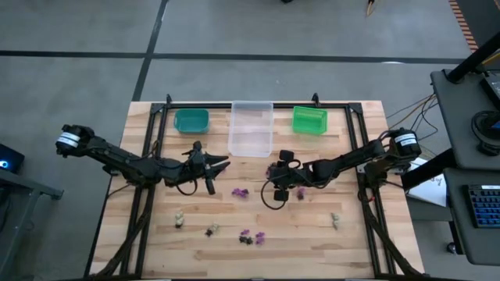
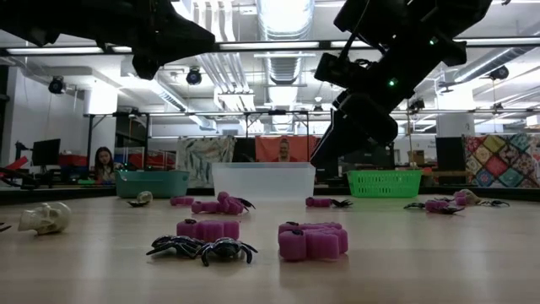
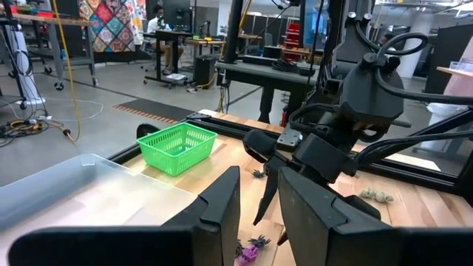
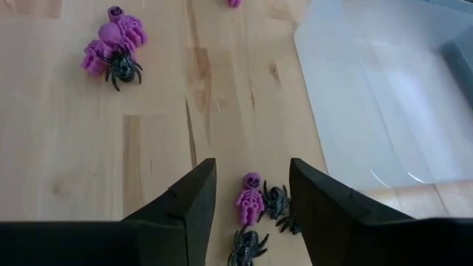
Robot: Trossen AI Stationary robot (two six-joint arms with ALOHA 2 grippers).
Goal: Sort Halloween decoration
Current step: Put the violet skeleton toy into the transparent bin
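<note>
A: What sits at the back of the wooden surface (image 1: 312,242)?
B: Three bins in a row: teal bin (image 1: 191,120), clear bin (image 1: 251,128), green basket (image 1: 309,120).
A: And the Halloween decoration (image 4: 250,198)?
B: Scattered in front of them in small clusters; a purple skeleton and black spiders lie between the fingers of the right hand (image 4: 251,193), which stand apart, holding nothing.
A: The left hand (image 1: 223,162)?
B: It hovers below the teal bin, fingers slightly apart, empty. No readable writing anywhere.
</note>
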